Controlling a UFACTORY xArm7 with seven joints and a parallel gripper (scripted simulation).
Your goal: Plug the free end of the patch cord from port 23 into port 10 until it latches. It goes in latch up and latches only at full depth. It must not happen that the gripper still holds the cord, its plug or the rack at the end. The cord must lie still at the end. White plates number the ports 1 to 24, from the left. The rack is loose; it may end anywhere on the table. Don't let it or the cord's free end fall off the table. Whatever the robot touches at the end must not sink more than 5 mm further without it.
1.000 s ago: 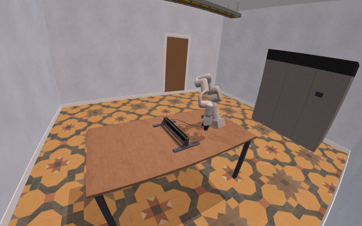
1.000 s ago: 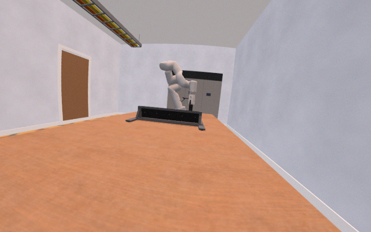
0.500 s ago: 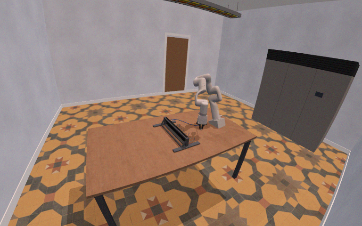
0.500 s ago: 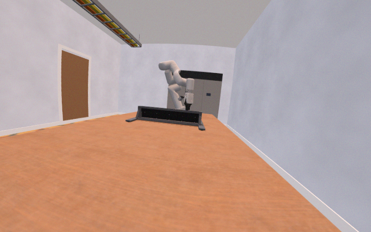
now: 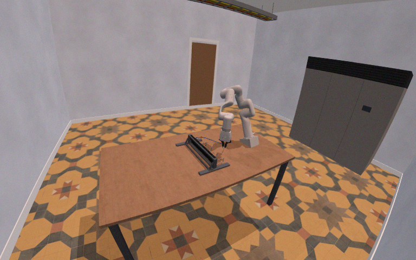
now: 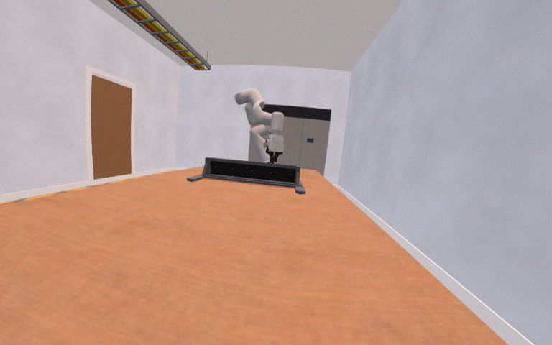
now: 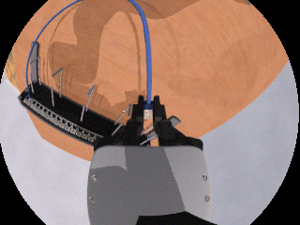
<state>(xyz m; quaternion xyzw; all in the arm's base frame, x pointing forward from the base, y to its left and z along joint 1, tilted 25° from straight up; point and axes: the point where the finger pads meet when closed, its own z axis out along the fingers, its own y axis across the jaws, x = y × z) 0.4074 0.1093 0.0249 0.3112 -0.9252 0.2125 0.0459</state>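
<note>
Basically, blue cord (image 7: 148,61) in grpr (image 5: 224,145) (image 6: 273,161) (image 7: 149,104), rack (image 5: 200,149) (image 6: 252,171) (image 7: 61,104) nr.

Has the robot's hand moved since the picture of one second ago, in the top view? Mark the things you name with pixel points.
Yes. In the top view, the hand (image 5: 224,145) (image 6: 273,162) (image 7: 148,102) has moved left in the picture, away from the arm's base (image 5: 255,142) and nearer to the rack (image 5: 214,168) (image 6: 297,175) (image 7: 35,63).
</note>
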